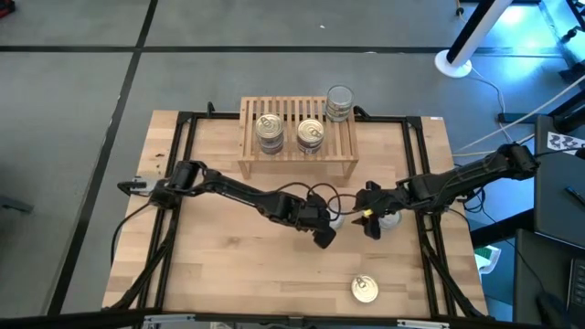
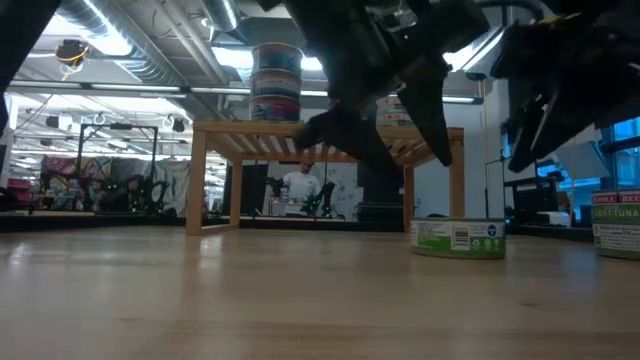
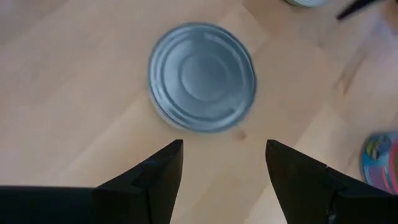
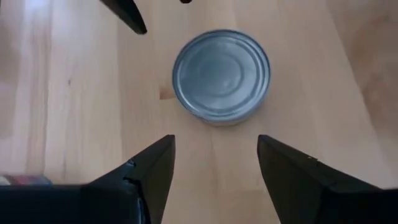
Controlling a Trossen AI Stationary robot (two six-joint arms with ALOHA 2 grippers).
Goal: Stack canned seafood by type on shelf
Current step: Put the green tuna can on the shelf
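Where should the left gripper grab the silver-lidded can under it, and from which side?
Grip the curved side wall of the silver-lidded can, coming straight down from above. It sits upright and flat on the table, low and round, so any two opposite points work. The left gripper is open and empty, jaws not yet wide enough to straddle it.

Silver-grey tin (image 3: pixel 202 77), light-wood shelf (image 1: pixel 298 153)

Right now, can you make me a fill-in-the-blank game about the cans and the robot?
1. The shelf has ___ stacks of cans on it.
2. The left gripper hovers over a silver can with its fingers ___.
3. The gold can lies alone on the ___.
4. The right gripper holds ___.

Missing words: three; open; table; nothing
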